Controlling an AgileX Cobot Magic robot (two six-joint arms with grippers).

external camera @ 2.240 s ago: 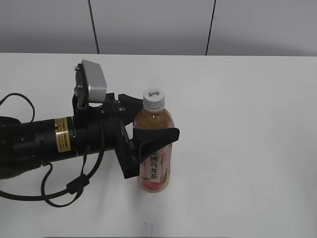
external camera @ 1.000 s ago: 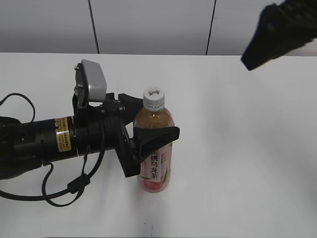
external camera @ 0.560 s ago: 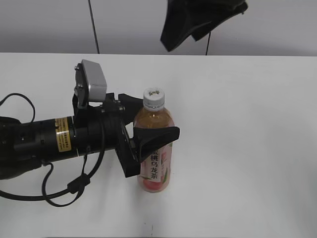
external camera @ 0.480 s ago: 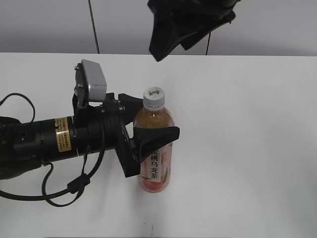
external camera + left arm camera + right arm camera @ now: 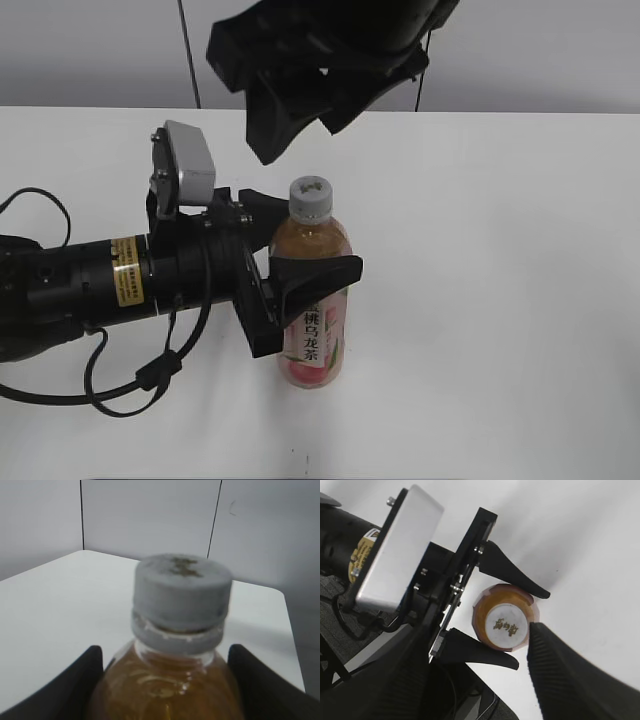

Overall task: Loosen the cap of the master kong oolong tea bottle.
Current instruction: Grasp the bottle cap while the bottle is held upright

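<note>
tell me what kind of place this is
Probably a robot lab or test bench: a bare white table, plain grey wall panels behind it, and only one tea bottle set out between two robot arms.

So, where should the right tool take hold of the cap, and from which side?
On the ribbed side wall of the cap, coming straight down from above. The bottle stands upright, held at its body by the left tool, so the cap's sides are free. The right tool hangs open overhead.
</note>
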